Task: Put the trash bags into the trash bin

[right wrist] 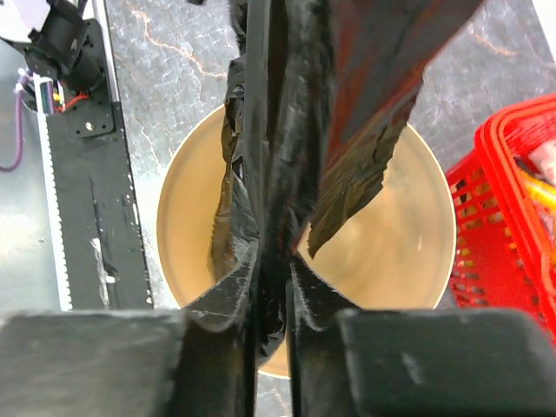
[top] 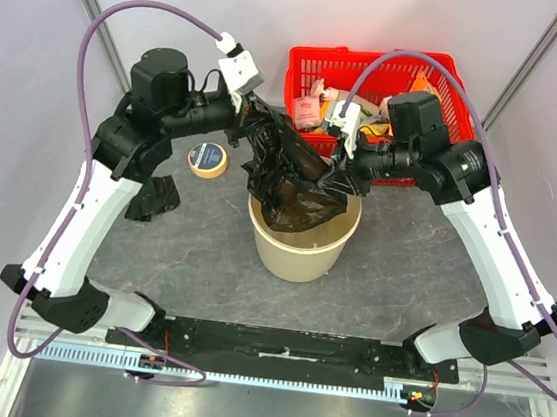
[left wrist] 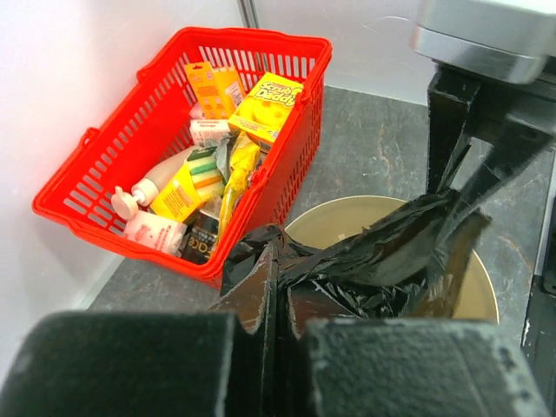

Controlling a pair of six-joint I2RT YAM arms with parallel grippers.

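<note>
- The left tool (top: 251,125) is clamped narrow on one end of a black trash bag (top: 287,174). Its wrist view shows the crumpled film pinched between the two fingers.
- The right tool (right wrist: 271,278) is also closed down on the same bag, with a thick fold of plastic squeezed between its fingers. It grips the lower end.
- Held from both ends, the bag hangs as a sagging sling between the arms instead of bunching in one grip. This spread probably lets the arms steer the loose bulk.
- The beige trash bin (top: 298,256) stands on the tabletop (top: 402,273) between the two arms, directly beneath the bag. The bag's lower folds droop over the rim and into the opening, while its upper part is above the rim.
- The right wrist view looks straight down into the bin. Much of its tan floor shows past the hanging plastic, so the bag is only partly inside.
- By my judgement the step in hand is lowering or releasing the bag so it drops inside. The far flap lies over the rim and could catch there.
- A second black trash bag (top: 154,197) lies on the tabletop beside the left arm, well apart from the bin, so at least that one is left to do.
- A roll of tape (top: 206,160) sits near the left tool, and the basket of groceries stands just behind the bin. Neither belongs to the task.
</note>
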